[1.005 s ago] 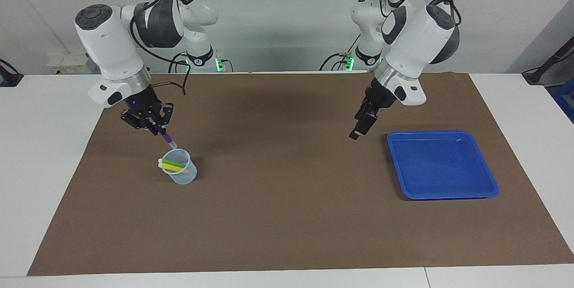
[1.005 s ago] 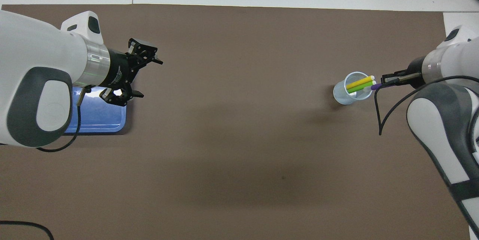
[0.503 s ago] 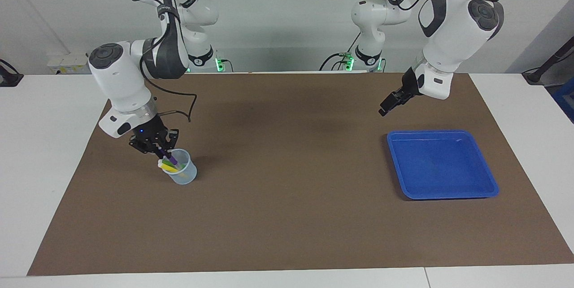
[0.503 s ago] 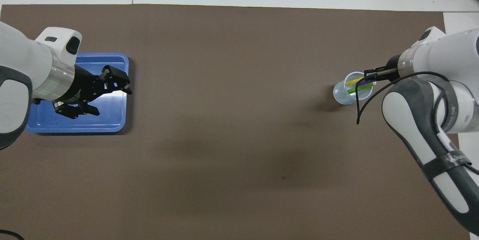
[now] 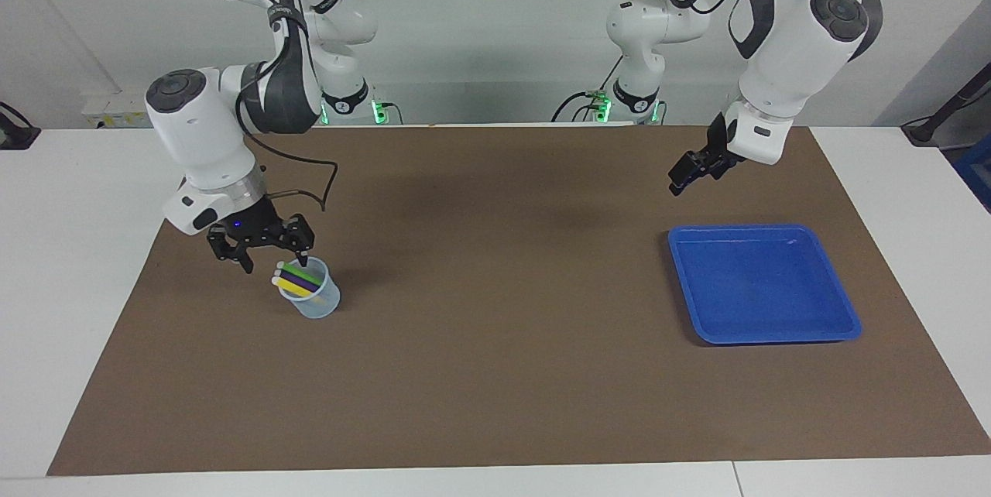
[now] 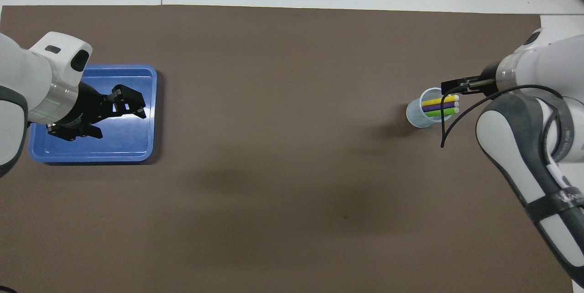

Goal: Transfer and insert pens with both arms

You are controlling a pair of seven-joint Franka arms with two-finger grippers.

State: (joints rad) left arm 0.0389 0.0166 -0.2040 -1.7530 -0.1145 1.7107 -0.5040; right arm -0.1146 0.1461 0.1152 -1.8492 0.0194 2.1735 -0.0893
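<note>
There are three pens, one cup, one tray and two arms with one gripper each. The yellow pen [image 6: 439,100], the purple pen [image 6: 440,106] and the green pen [image 6: 440,111] all sit together in the clear cup [image 5: 316,299], which stands on the brown mat [image 5: 495,373] toward the right arm's end of the table. The pens lie side by side, leaning the same way. Their long bodies slant from the bottom of the cup up over its rim, and their pale ends stick out toward the right arm's end of the table. The lower ends of the pens are down inside the cup and are hard to make out. The right gripper [image 5: 272,258] hangs just above the pale ends of the pens. Its two fingers are spread wide apart and it has hold of nothing. In the overhead view it shows edge-on, as a thin black bar. The blue tray [image 5: 844,327] lies on the mat toward the left arm's end of the table, well apart from the cup. The left gripper [image 6: 119,115] is up in the air over the tray. Its fingers are spread apart too, and it holds nothing. In the facing view it looks like a small dark shape [image 5: 691,169] and its fingers are hard to tell apart there.
</note>
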